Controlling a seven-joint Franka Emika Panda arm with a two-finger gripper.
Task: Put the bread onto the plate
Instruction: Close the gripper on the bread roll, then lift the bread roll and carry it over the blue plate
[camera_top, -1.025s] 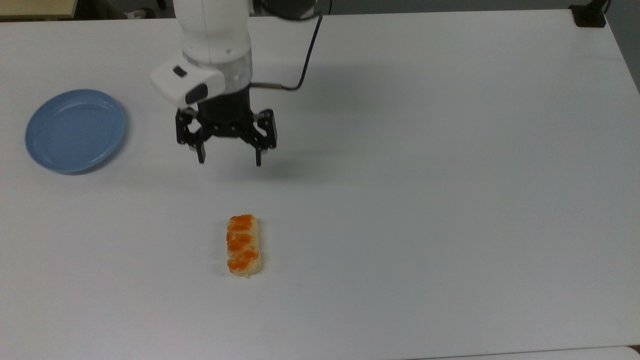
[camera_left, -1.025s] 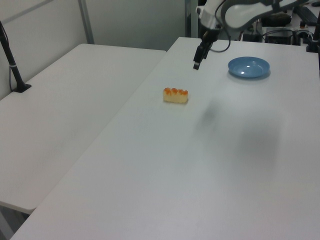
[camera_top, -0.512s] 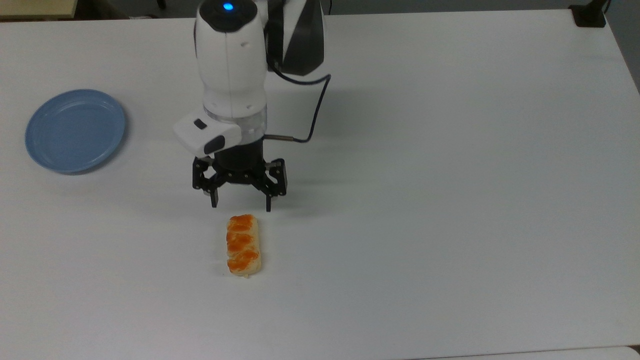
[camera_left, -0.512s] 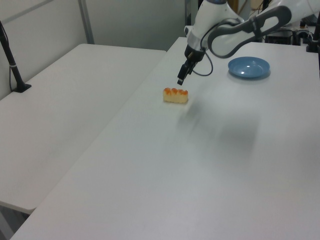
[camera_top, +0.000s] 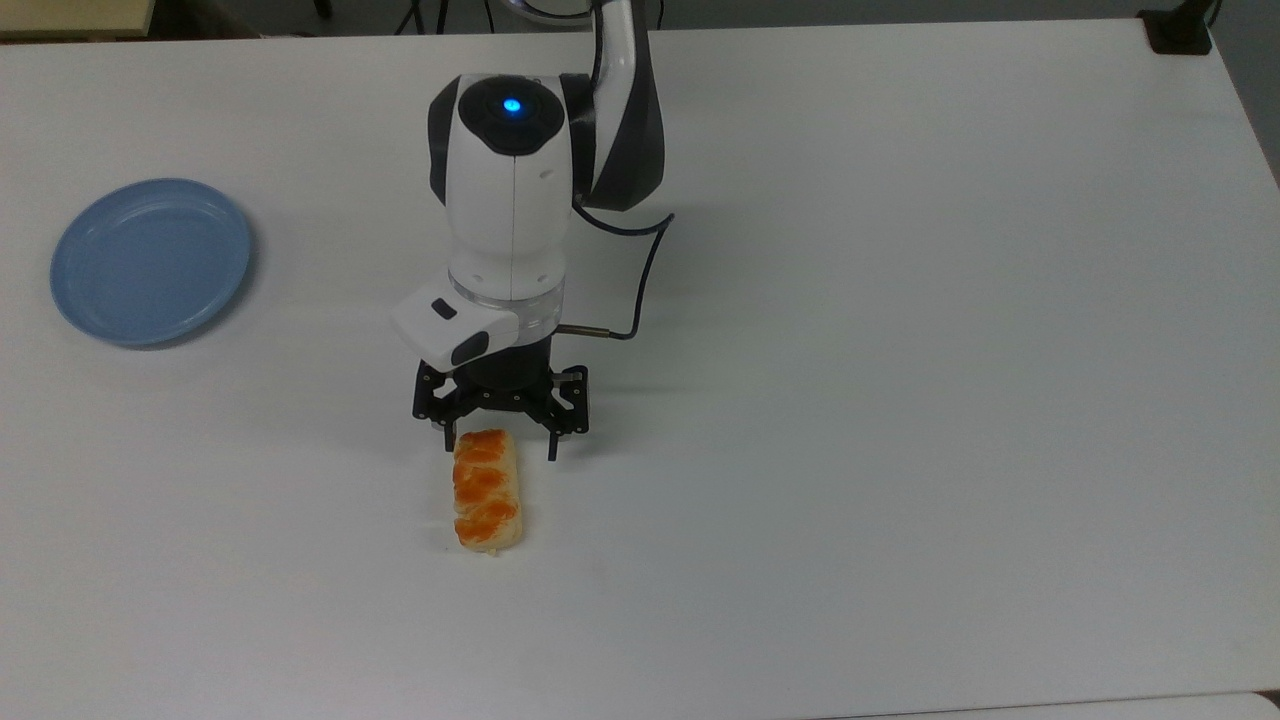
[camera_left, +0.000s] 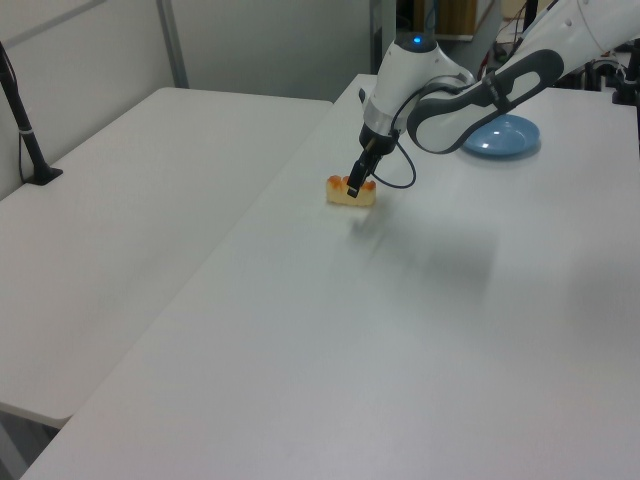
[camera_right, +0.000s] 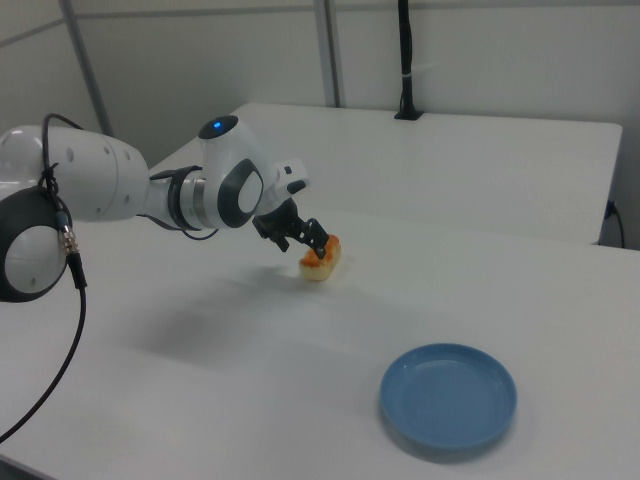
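Observation:
The bread (camera_top: 487, 490), a pale bun with orange-brown glazed patches, lies on the white table (camera_top: 900, 400) with its length running toward the top view's bottom edge; it also shows as the bread (camera_left: 350, 191) and the bread (camera_right: 321, 261). My gripper (camera_top: 501, 448) is open over the bun's far end, one finger on each side, not touching that I can tell. Seen from the sides, the gripper (camera_left: 353, 188) and gripper (camera_right: 309, 241) hang just above the bun. The light-blue plate (camera_top: 150, 260) sits far off at the top view's left, bare; plate (camera_left: 497, 135), plate (camera_right: 448, 397).
A black cable (camera_top: 640, 280) loops off the wrist. A second white table (camera_left: 130, 220) adjoins at the left view's left, with a black post (camera_left: 25, 130) on it. A black clamp (camera_top: 1180, 30) sits at the top view's upper right corner.
The arm has travelled from near the plate's side toward the bread and come down, its open fingers now straddling the bun's far end. Bread and plate have not moved.

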